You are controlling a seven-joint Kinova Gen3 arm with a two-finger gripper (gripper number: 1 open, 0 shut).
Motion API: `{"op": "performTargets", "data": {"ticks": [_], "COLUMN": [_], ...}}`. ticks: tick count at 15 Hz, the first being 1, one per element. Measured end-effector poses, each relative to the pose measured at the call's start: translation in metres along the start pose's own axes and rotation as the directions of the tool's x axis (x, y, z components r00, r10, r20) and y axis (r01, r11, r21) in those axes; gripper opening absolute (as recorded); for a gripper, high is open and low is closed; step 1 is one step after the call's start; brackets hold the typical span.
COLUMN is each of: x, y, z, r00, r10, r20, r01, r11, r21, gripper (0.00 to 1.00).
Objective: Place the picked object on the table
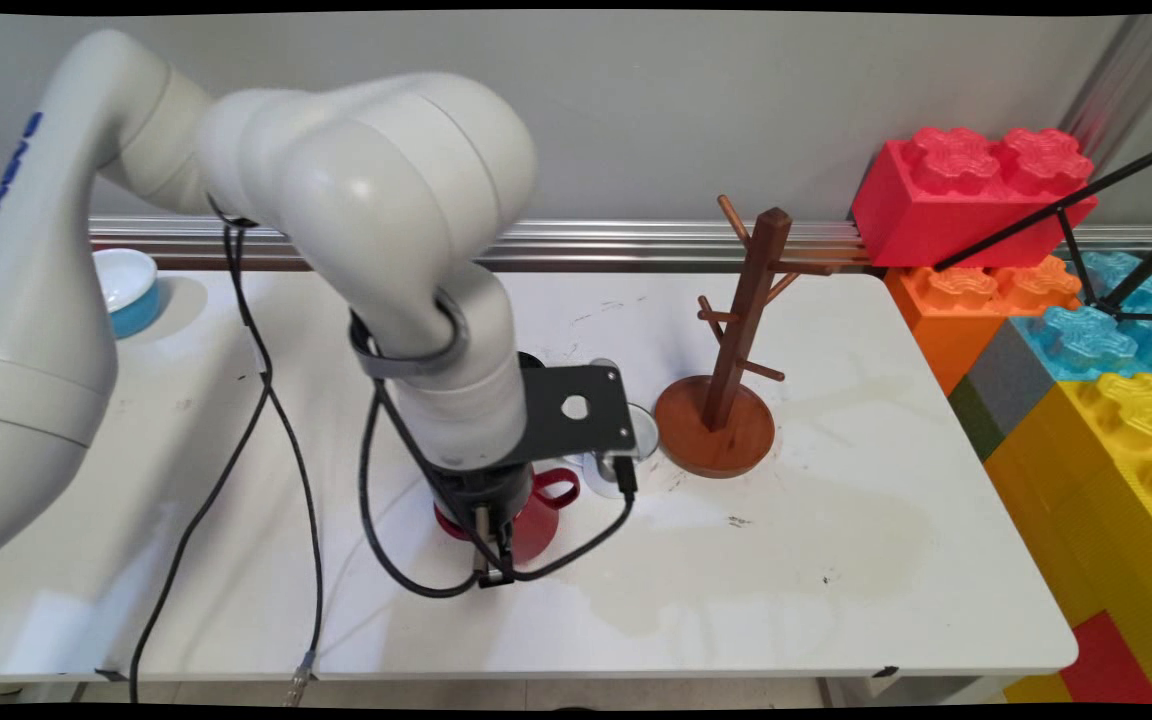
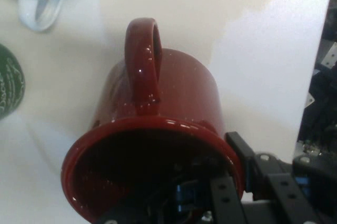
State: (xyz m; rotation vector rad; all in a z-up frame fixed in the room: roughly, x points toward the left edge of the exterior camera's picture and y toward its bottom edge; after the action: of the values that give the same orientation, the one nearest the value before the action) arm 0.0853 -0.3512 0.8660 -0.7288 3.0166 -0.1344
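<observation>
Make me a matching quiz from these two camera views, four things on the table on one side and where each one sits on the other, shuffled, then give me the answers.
Things:
1. red mug
2. wooden mug tree
3. blue and white bowl
4. toy brick stack

Places:
A. far left of the table, near the back rail
B. off the table's right end
C. at the gripper, one finger inside its rim
D. right of centre, standing upright on its round base

Pairs: 1-C, 2-D, 3-A, 4-B
</observation>
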Motion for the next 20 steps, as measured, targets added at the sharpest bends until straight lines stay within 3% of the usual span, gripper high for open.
{"op": "performTargets", "data": {"ticks": [10, 19, 20], "x": [0.029, 0.044, 0.045], "y": [0.010, 0.015, 0.015], "z": [0.028, 0.041, 0.042], "r00": [0.993, 0.988, 0.987], "r10": [-0.010, -0.015, -0.016], "r20": [0.117, 0.156, 0.158], "r01": [0.010, 0.016, 0.017], "r11": [1.000, 1.000, 1.000], "r21": [0.005, -0.006, -0.006], "gripper": [0.00, 0.00, 1.00]}}
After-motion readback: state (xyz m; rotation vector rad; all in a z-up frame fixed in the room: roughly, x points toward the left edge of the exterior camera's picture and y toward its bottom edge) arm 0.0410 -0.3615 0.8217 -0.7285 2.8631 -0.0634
